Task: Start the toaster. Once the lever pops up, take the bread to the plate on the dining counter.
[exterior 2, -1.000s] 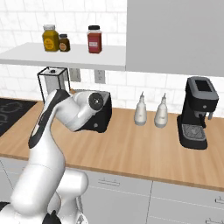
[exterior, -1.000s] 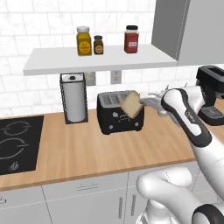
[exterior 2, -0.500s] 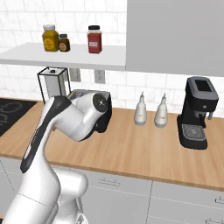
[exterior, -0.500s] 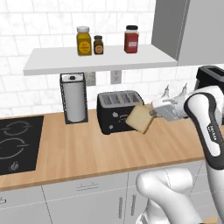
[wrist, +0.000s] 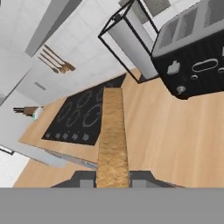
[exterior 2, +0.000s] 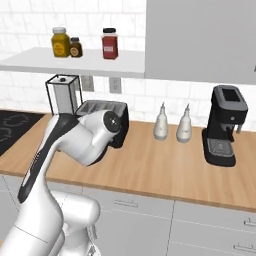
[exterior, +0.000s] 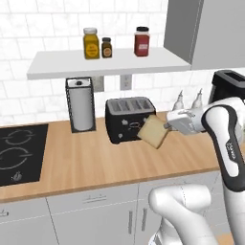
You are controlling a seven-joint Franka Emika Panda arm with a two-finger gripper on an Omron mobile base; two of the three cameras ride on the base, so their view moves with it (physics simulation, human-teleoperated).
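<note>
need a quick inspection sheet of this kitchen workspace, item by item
surface: wooden counter with white drawer fronts below; black cooktop set in at its left end.
job's things: bread in the air in front of the toaster, tilted, off the counter; toaster slots look vacant.
clutter: paper towel holder left of the toaster; two pale bottles and a black coffee machine to its right.
claw: claw shut on the bread's edge, seen edge-on in the hand view.
cables: nothing seen.
surroundings: white tile wall, shelf with three jars, grey cabinet above; utensils hanging on a wall.
</note>
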